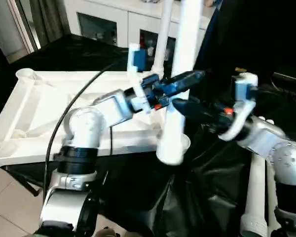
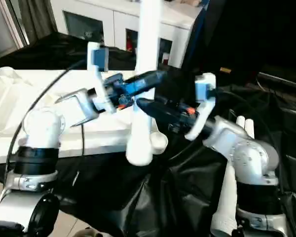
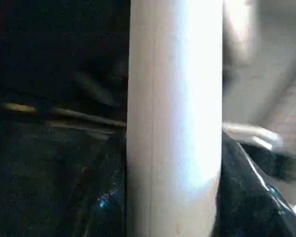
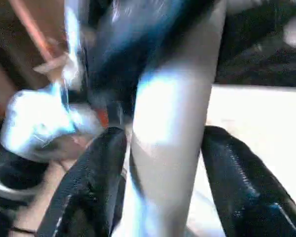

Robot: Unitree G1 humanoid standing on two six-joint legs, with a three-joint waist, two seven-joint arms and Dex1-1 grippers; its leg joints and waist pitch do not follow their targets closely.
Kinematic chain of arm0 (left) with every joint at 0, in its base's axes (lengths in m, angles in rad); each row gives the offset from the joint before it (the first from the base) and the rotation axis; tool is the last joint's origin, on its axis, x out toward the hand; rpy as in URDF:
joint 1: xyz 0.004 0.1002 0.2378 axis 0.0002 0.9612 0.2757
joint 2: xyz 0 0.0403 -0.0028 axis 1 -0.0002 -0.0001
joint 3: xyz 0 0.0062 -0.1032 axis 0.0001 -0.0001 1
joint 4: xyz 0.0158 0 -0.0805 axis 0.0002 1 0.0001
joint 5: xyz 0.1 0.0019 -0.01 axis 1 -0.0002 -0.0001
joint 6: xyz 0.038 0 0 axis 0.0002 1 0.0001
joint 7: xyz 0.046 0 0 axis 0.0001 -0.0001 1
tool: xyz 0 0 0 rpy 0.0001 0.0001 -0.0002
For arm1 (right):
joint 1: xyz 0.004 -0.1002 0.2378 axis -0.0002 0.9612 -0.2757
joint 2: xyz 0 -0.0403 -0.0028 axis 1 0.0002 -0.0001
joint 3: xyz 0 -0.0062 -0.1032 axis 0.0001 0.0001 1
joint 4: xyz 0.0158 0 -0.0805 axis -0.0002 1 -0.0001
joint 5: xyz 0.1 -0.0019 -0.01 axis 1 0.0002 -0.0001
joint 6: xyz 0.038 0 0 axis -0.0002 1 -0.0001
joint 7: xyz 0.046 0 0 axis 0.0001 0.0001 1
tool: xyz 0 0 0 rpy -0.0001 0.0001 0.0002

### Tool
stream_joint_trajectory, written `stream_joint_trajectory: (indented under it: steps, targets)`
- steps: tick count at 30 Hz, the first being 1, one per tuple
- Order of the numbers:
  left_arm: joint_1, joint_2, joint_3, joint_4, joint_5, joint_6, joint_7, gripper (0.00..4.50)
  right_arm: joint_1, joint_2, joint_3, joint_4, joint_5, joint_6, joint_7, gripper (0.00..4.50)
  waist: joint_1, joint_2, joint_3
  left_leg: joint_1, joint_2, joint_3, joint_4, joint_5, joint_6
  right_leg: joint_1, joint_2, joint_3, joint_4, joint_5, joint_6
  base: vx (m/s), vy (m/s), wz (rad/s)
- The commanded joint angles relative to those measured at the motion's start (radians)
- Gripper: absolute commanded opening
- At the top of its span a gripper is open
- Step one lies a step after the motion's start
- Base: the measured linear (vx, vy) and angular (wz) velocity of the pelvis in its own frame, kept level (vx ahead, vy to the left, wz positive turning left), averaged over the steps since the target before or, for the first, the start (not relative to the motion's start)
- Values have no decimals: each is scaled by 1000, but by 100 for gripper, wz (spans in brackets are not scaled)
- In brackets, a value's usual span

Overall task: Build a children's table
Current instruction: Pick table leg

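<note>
Currently, the upside-down table top [image 1: 49, 113] is lying on the left on the black cloth [image 1: 138, 197]. Its far-left corner socket [image 1: 25, 74] is sitting open with nothing in it. The left gripper [image 1: 187, 79] is reaching across the top to the upright leg [image 1: 187, 39]. Whether it is clamping that leg cannot be told, though the left wrist view is looking at the leg from very close. A second leg [image 1: 163, 34] is rising just behind, its foot hidden by the left arm, so what is seating it cannot be told. The front-right socket [image 1: 185, 143] is showing just beside the held leg's rounded lower end, and the leg appears to be hanging in front of it rather than sitting inside. The right gripper [image 1: 187, 106] is closing on the same leg lower down, its black fingers [image 4: 89, 187] pressing either side of the tube. The main risk is probably the leg tilting or sliding if either grip is loosening, so the end misses the socket rim and jams askew or pushes the top along the cloth. Two arms crowding one tube may also be working against each other. Further right, spare legs [image 1: 254, 197] are lying beside the right arm, which could knock them.
</note>
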Motion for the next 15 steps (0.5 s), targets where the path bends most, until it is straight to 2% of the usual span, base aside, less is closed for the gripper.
stream_joint_trajectory:
  steps: [1, 2, 3, 5, 7, 9, 10, 15]
  targets:
    - [-31, 9, 23, 19, 69, -54, 90, 186, 2, 3, 83, -88, -24, 3, 10, 282, 4, -2, -72, 5, 73, -29, -76, -30, -2, 64, -103, 60, -71, -209, -122, 0, 0, 0]
    - [-41, 9, 15, 12, 87, -55, 115, 186, -7, 7, 133, -68, -92, -7, -46, 290, 2, -1, -72, 4, 72, -30, -76, -26, -1, 65, -102, 59, -68, -193, -121, 0, 0, 0]
    - [-44, 8, 14, 10, 89, -53, 120, 186, -11, 10, 145, -60, -110, -7, -65, 292, -4, -3, -70, 2, 71, -31, -77, -24, -4, 63, -100, 58, -69, -195, -116, 0, 0, 0]
    - [-59, 5, 17, 8, 98, -56, 136, 186, -21, 24, 170, -40, -140, -7, -97, 292, -3, -2, -73, 10, 72, -28, -74, -22, -8, 57, -104, 60, -67, -196, -129, 0, 0, 0]
    - [-63, 2, 20, 6, 95, -53, 137, 186, -28, 35, 170, -30, -144, 1, -117, 292, 0, -1, -72, 8, 73, -27, -75, -13, -3, 58, -102, 60, -64, -166, -146, 0, 0, 0]
    - [-66, -8, 22, 4, 102, -66, 150, 186, -40, 58, 164, -10, -157, 2, -149, 292, 3, 0, -72, 13, 76, -26, -75, -13, -2, 54, -102, 60, -60, -131, -172, 0, 0, 0]
    - [-66, -10, 21, 0, 100, -64, 146, 186, -43, 65, 161, -3, -161, -3, -154, 292, 3, -5, -72, 12, 76, -26, -76, -14, -2, 55, -102, 60, -59, -126, -177, 0, 0, 0]
    - [-63, -12, 19, -2, 112, -67, 151, 186, -74, 96, 155, 37, -195, -29, -196, 292, 4, -5, -71, 8, 75, -26, -78, -18, -9, 59, -107, 61, -57, -126, -182, 0, 0, 0]
